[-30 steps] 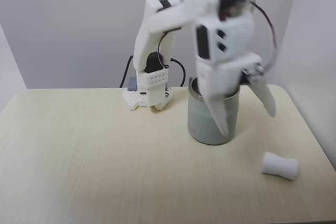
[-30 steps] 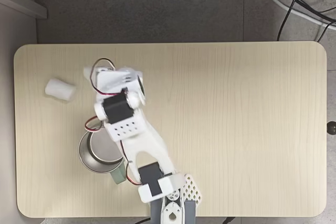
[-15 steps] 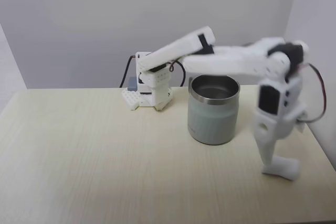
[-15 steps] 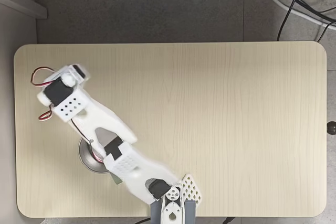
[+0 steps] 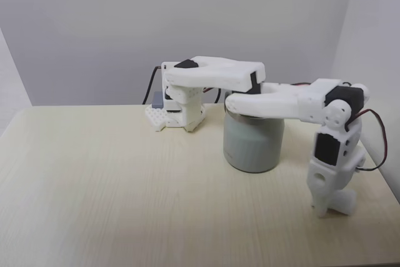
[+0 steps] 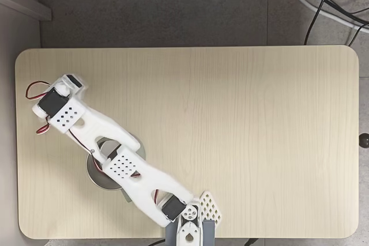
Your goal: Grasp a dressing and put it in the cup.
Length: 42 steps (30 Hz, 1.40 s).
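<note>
The dressing point(image 5: 345, 202) is a small white roll lying on the table at the far right of the side fixed view, mostly covered by my gripper point(image 5: 330, 207). The gripper points straight down with its fingers at the roll, touching the table. How the jaws stand around the roll is hidden. The cup point(image 5: 251, 147), a squat pale grey-green mug, stands left of the gripper, with my forearm stretched across its rim. In the fixed view from above, the wrist point(image 6: 57, 108) covers the dressing and the arm crosses the cup point(image 6: 95, 176).
The light wooden table point(image 5: 112, 186) has wide free room to the left of the cup. Its right edge point(image 5: 386, 186) runs close beside the gripper. The arm's base point(image 5: 178, 114) stands at the back. Cables point(image 6: 323, 4) lie on the floor beyond the table.
The arm swung from above the cup out to the dressing and lowered onto it. In the last half second it dropped further, and the upper arm now lies flat over the cup.
</note>
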Available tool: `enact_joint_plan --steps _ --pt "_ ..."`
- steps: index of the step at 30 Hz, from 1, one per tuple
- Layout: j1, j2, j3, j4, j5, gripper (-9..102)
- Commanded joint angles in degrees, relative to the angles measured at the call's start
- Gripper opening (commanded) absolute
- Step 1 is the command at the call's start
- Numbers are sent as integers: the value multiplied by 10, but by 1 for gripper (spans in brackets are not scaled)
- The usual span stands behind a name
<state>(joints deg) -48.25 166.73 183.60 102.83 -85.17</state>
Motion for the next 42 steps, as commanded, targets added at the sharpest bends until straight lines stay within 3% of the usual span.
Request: enact_joint_plan --steps 1,6,9,11,25,42 --pt "11 8 34 17 -3 46" --pt "11 30 57 17 -2 30" --pt "11 37 69 17 1 7" --pt "10 37 69 18 2 1" --pt "-4 -2 55 23 48 0" --pt "-18 -515 -349 24 90 0"
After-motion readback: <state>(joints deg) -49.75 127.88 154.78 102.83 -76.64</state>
